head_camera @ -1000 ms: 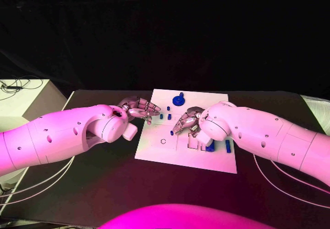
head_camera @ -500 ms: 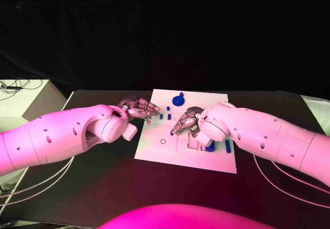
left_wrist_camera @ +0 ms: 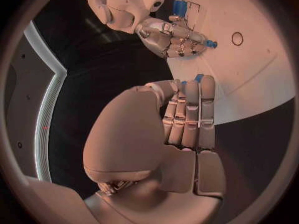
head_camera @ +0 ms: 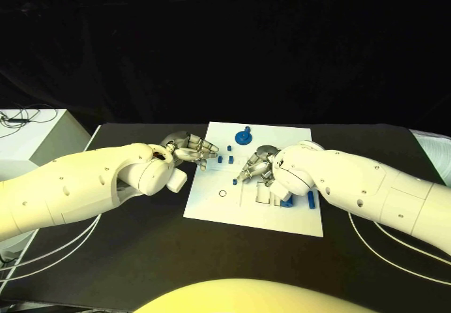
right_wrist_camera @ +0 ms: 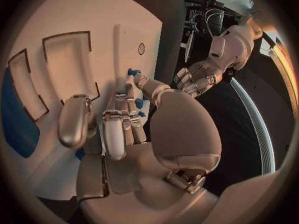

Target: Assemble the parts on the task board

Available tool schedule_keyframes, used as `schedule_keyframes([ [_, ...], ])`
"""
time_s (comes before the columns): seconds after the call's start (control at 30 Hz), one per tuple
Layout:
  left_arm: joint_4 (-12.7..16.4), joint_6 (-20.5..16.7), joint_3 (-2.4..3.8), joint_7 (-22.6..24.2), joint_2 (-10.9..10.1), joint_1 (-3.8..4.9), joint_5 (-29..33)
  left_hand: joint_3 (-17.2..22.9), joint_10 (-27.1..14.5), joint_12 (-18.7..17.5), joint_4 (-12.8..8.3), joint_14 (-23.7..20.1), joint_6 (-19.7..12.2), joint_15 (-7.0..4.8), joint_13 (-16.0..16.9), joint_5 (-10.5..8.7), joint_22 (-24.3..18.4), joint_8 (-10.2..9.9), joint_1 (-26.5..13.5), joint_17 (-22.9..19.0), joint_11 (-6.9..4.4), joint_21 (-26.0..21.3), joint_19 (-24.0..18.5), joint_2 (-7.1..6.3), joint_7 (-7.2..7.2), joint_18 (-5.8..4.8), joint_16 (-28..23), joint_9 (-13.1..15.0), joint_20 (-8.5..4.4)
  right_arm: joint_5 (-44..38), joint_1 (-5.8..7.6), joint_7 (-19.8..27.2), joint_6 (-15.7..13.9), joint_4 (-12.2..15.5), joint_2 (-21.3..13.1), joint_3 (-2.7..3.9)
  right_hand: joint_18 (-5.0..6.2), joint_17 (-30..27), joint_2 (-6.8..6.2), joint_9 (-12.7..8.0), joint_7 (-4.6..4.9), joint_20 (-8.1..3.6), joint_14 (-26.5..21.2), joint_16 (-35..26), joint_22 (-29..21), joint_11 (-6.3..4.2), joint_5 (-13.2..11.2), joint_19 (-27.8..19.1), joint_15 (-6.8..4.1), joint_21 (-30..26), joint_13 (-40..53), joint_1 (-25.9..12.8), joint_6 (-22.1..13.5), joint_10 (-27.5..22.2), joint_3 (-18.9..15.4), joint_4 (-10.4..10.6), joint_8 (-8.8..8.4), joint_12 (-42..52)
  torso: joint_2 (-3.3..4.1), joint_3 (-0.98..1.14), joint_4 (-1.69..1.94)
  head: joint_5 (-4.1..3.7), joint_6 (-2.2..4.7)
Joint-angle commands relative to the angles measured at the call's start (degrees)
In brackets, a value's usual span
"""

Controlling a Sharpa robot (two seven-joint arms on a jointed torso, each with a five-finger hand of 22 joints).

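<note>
We find no text, label, brand, number or sign that we can read anywhere in these views. The task board [head_camera: 246, 215] carries only outlined recesses and a small drawn ring, with no lettering we can make out.

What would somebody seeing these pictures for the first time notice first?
Two silver many-fingered hands meet over the white task board mid-table: the left hand at its left edge, the right hand above its middle. Next comes the round blue part with a knob near the board's far edge, with small blue pegs between the hands.
</note>
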Motion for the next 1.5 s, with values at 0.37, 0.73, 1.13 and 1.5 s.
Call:
schedule_keyframes([
  [0.37, -0.3, 0.1, 0.05, 0.9, 0.4, 0.01, 0.3, -0.1, 0.5, -0.2, -0.3, 0.5, 0.3, -0.03, 0.1, 0.27, 0.1, -0.2, -0.4, 0.1, -0.13, 0.2, -0.5, -0.31, -0.11, 0.98, -0.4, -0.1, 0.03, -0.4, -0.24, 8.3, -7.2, 4.0, -3.6, -0.01, 0.09, 4.6, -2.34, -0.1, 0.21, -0.53, 3.2, -0.2, 8.9, 0.40, 0.0, 3.1, -0.13, -0.8, 1.3, -1.4, -1.3, -1.4, -3.4, 2.3, 0.54, 1.8, -0.12, 0.02, -0.10, -0.05, 0.66],
  [0.73, -2.2, 1.6, 0.04, 8.8, 1.8, -0.02, 5.5, -0.4, 0.4, -0.4, -0.2, 0.2, 0.3, 0.25, 0.1, 0.14, 0.3, -0.4, -2.3, 0.3, -0.03, 0.4, -1.5, -0.63, -0.08, 0.93, -0.4, -0.2, 0.38, 3.2, 0.30, 27.7, -8.7, 9.1, -9.6, 0.32, -0.06, 5.3, 0.38, -0.5, 0.64, -0.41, 3.4, 0.2, 9.1, 0.56, 1.2, 3.3, -0.01, 0.0, 2.4, 4.1, -3.3, -3.3, -1.0, 1.2, 0.37, 3.6, -0.72, 0.47, -0.85, 0.16, 1.63],
  [1.13, -5.5, 0.8, 0.03, 23.9, 3.4, -0.54, 14.6, -2.7, 0.5, -0.3, 1.2, -0.2, 0.2, 0.46, 0.3, 0.05, -0.9, -0.3, -5.1, 1.0, -0.17, -1.4, -1.7, -1.05, -0.40, 0.94, 0.2, -0.1, 0.87, -7.9, 2.26, 38.8, -11.9, 13.7, -19.1, 0.69, -0.38, 6.4, 0.18, -1.6, 1.69, -0.04, 3.8, 0.9, 9.7, 1.49, 3.9, 3.5, 0.69, 1.6, 1.7, 7.1, -5.3, -5.5, 1.6, -0.9, -1.25, 3.2, -1.54, 1.48, -2.29, 0.08, 3.28],
  [1.5, -7.2, 0.9, 0.05, 28.4, 3.6, -1.31, 17.1, -4.9, 3.2, 2.4, 1.9, -0.5, -0.4, -0.11, 1.8, 0.09, -2.3, -0.5, -5.8, 1.5, -1.11, -3.4, -1.0, -1.21, -1.02, 0.94, 0.5, -0.1, 0.52, -29.9, 2.71, 34.4, -15.0, 11.6, -23.7, 0.81, -0.13, 5.3, -3.10, -2.6, 2.09, 0.67, 3.4, 0.3, 9.3, 2.43, 4.5, 3.1, 1.57, -0.4, 0.0, 4.2, -7.8, -9.2, -0.8, 0.8, -3.37, 1.3, -1.50, 2.21, -2.87, -0.04, 3.45],
])
